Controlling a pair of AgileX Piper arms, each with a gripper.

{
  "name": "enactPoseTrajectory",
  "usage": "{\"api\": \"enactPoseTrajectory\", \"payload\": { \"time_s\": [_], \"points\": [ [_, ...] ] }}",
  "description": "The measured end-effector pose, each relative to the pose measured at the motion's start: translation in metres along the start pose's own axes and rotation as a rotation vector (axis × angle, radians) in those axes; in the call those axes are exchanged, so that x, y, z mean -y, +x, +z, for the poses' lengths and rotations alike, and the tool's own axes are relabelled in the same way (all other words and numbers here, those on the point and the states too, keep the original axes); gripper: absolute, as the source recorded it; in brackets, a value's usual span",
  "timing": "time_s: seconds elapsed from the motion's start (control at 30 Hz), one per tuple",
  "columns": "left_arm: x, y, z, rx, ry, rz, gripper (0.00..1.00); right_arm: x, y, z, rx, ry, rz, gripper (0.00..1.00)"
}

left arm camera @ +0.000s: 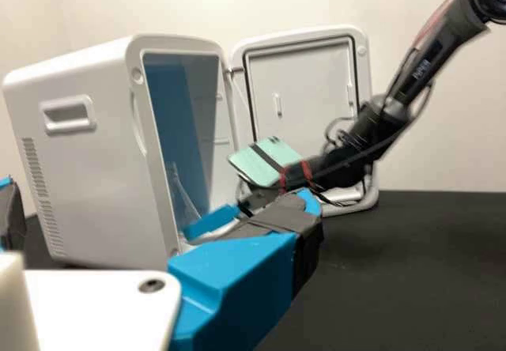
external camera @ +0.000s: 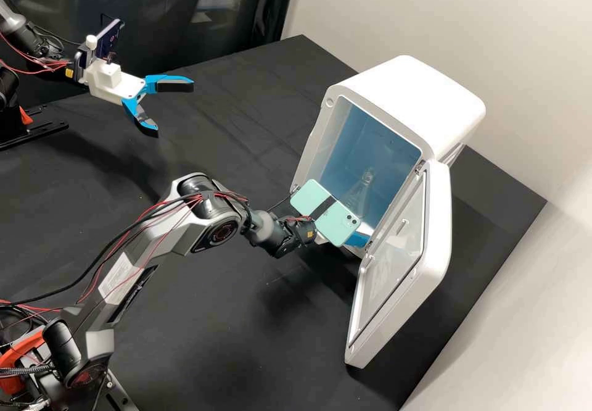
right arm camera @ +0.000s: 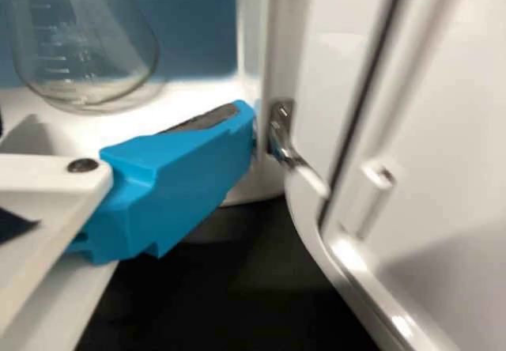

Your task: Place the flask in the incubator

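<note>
Standing upright inside the open incubator is the flask, right claw held at its doorway, jaws wide open, left claw spread apart over the worktop.

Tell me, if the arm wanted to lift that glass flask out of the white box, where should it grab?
Probably the neck of the flask, coming in level through the open front of the incubator. It stands upright on the chamber floor; the body flares wide and smooth, the neck is narrow, and walls close the other sides.
</note>
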Motion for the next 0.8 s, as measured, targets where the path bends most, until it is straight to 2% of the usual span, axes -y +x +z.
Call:
{"api": "enactPoseTrajectory", "payload": {
  "time_s": [0.13, 0.23, 0.37, 0.4, 0.53, 0.67, 0.73, 0.77, 0.8],
  "points": [
    [-0.0014, 0.0, -0.001, -0.004, -0.001, 0.008, 1.0, -0.003, -0.015, 0.008, 0.001, 0.023, 0.006, 1.0],
    [-0.0014, 0.0, -0.001, -0.004, -0.017, 0.008, 1.0, -0.003, -0.028, 0.014, 0.0, 0.038, 0.013, 1.0],
    [-0.0023, -0.001, -0.001, -0.004, -0.015, 0.013, 1.0, -0.003, -0.042, 0.016, -0.005, 0.054, 0.034, 1.0],
    [-0.0023, -0.001, -0.001, -0.004, -0.015, 0.013, 1.0, -0.003, -0.045, 0.017, -0.005, 0.063, 0.045, 1.0],
    [-0.0023, -0.001, -0.001, -0.004, -0.015, 0.013, 1.0, -0.005, -0.063, 0.021, 0.006, 0.108, 0.126, 1.0],
    [-0.0024, -0.001, -0.001, -0.005, -0.016, 0.013, 1.0, -0.006, -0.074, 0.02, -0.027, 0.105, 0.178, 1.0],
    [-0.0024, -0.001, -0.001, -0.005, -0.016, 0.013, 1.0, -0.005, -0.08, 0.021, -0.066, 0.103, 0.222, 1.0],
    [-0.0024, -0.001, -0.001, -0.005, -0.016, 0.013, 1.0, -0.005, -0.081, 0.021, -0.076, 0.106, 0.232, 1.0],
    [-0.0024, -0.001, -0.001, -0.005, -0.016, 0.013, 1.0, -0.004, -0.084, 0.022, -0.093, 0.128, 0.248, 1.0]
  ]
}}
